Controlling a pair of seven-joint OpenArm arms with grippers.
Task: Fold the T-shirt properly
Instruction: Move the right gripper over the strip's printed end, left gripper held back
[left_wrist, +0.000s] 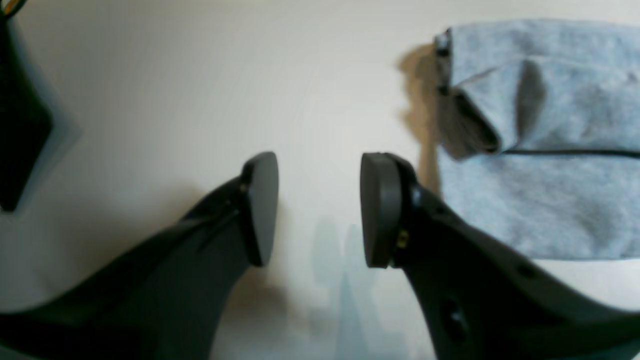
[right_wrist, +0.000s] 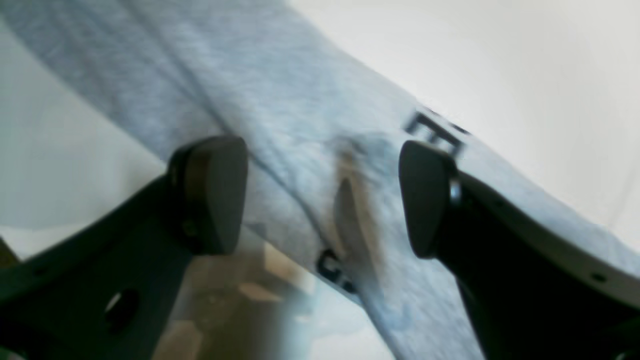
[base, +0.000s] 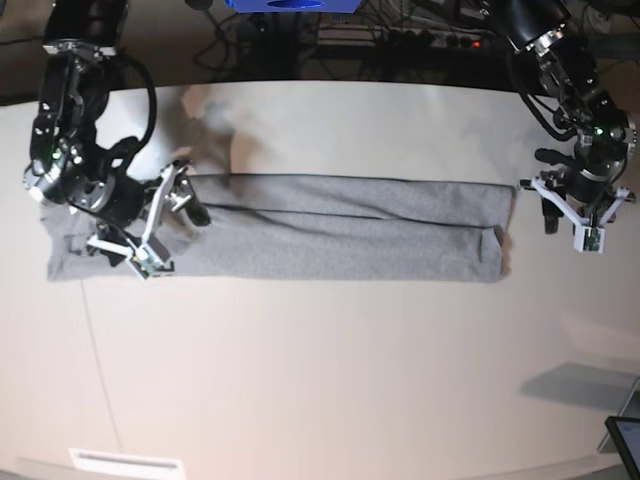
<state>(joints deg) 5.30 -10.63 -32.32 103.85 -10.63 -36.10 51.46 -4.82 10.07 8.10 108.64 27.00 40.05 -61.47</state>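
The heather-grey T-shirt (base: 330, 230) lies on the white table (base: 330, 380), folded into a long flat strip running left to right. My right gripper (base: 175, 238) is open over the strip's left part. In the right wrist view its fingers (right_wrist: 215, 195) straddle the T-shirt (right_wrist: 300, 125) with nothing between them, and bits of black lettering (right_wrist: 434, 129) show at the folded edges. My left gripper (base: 568, 228) is open and empty just past the strip's right end. In the left wrist view the left gripper (left_wrist: 320, 210) is over bare table, with the T-shirt's folded end (left_wrist: 540, 150) to its right.
Cables and a blue object (base: 290, 5) lie beyond the table's far edge. A dark tablet corner (base: 625, 440) sits at the front right. A white label (base: 125, 462) is at the front left edge. A dark blurred shape (left_wrist: 20, 125) shows at the left of the left wrist view.
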